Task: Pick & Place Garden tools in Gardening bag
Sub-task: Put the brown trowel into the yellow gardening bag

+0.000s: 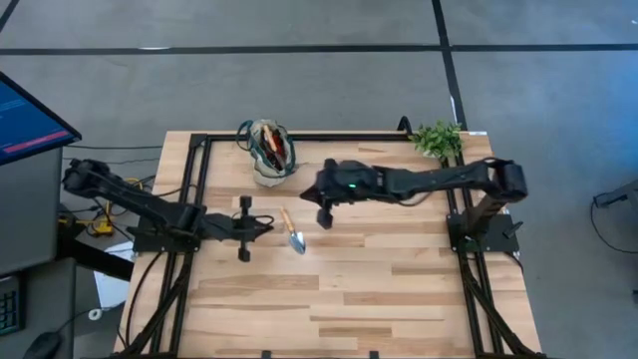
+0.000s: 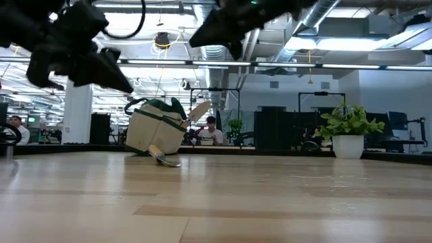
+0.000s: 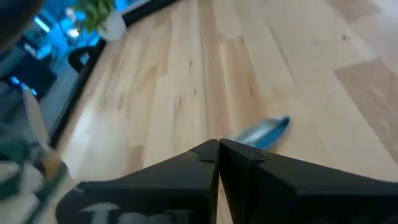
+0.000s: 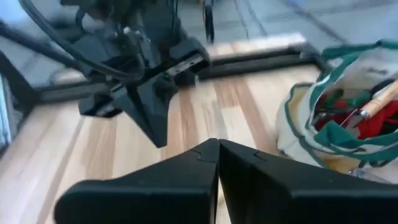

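The beige gardening bag [image 1: 269, 152] with green trim sits at the table's far edge, left of the middle, and looks tilted in the low view [image 2: 155, 128]. Inside it are a red piece [image 4: 379, 124] and a wooden-handled tool [image 4: 379, 99]. A wooden-handled silver trowel [image 1: 292, 231] lies flat on the table near the bag; its blade shows in the left wrist view [image 3: 264, 132]. My left gripper [image 1: 267, 225] is shut and empty, raised just left of the trowel. My right gripper [image 1: 323, 214] is shut and empty, raised just right of the trowel and near the bag.
A leafy green plant in a white pot [image 1: 439, 140] stands at the far right corner. A black frame rail [image 1: 339, 138] runs along the table's far edge behind the bag. Bare wooden tabletop [image 1: 349, 289] lies toward the near edge.
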